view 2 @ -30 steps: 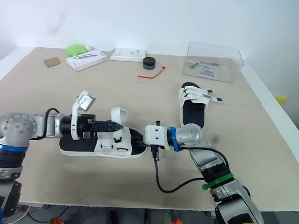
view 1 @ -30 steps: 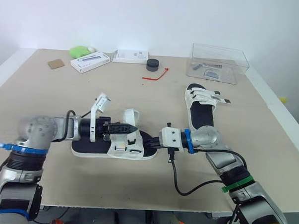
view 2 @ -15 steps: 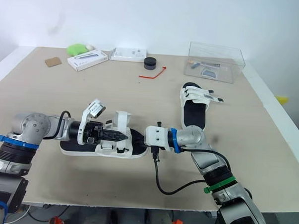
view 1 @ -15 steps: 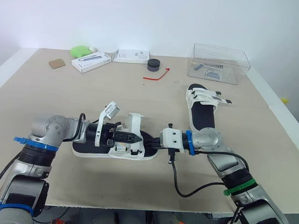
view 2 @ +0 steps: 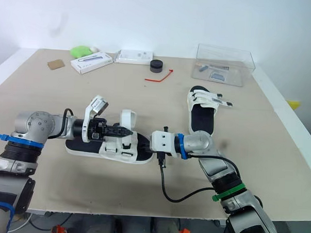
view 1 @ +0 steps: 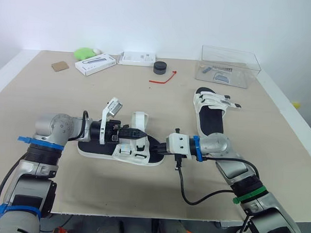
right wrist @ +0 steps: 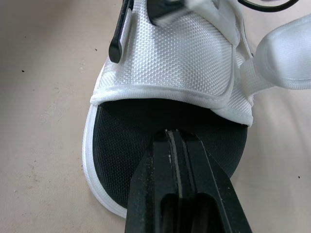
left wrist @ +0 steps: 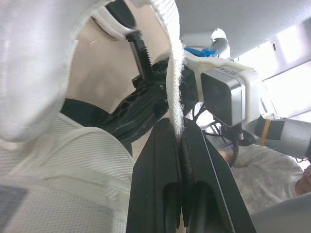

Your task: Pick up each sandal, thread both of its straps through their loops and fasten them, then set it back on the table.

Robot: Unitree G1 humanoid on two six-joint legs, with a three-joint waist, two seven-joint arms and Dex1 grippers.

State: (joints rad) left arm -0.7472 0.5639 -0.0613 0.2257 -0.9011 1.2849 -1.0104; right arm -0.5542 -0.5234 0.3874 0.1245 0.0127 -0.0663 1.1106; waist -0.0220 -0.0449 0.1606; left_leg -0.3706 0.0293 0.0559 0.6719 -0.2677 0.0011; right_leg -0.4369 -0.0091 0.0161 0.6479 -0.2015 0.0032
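Observation:
A white sandal with a black sole (view 1: 100,150) lies on the table in front of me. My left gripper (view 1: 140,132) reaches over it from the left and is shut on one of its white straps (left wrist: 174,73), holding the strap upright. From the right, my right gripper (view 1: 157,147) comes in shut, its tips resting on the black footbed (right wrist: 146,126) at the sandal's open end. The front band of white mesh (right wrist: 184,63) lies just beyond those tips. A second sandal (view 1: 210,112) lies farther right, with its straps across it.
At the back right stands a clear plastic box (view 1: 229,65). Along the back edge are a black round puck (view 1: 159,67), a red tie (view 1: 163,78), two white boxes (view 1: 94,64) (view 1: 137,58), a green object (view 1: 84,53) and a brown card (view 1: 58,66).
My left gripper has come down a little with the strap still in it, and the sandal's left end has shifted slightly. The right gripper has stayed on the footbed.

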